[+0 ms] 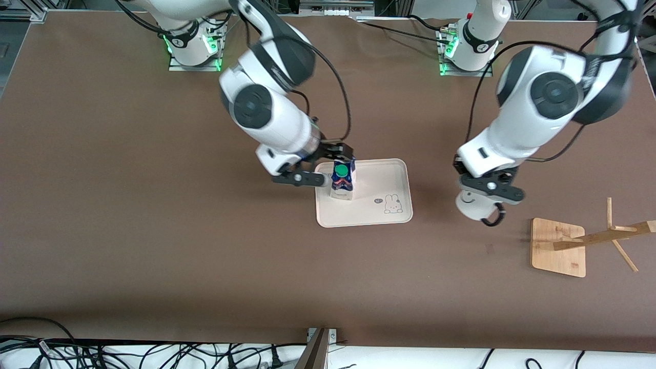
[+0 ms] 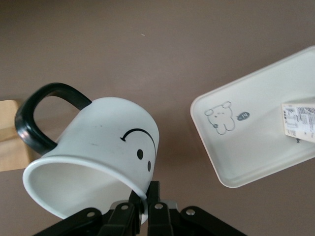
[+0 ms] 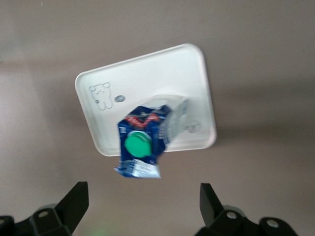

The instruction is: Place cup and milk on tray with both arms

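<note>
Standing upright on the tray (image 1: 382,215), at its end toward the right arm, the milk (image 1: 342,179) looks placed; the right gripper (image 1: 328,164) hangs just above the carton with jaws released and spread wide. The left gripper (image 1: 487,197) hovers over bare worktop (image 1: 154,230) between tray and bamboo rack (image 1: 558,248), jaws clenched on the rim of the cup (image 2: 93,157). Judged next: carry the cup across to the tray's free end and lower it there.

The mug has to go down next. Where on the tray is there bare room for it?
Free: the tray from the milk to the rim at the left arm's end, above the bunny drawing. Crowded: the milk's end, where the open right tool hovers.
</note>
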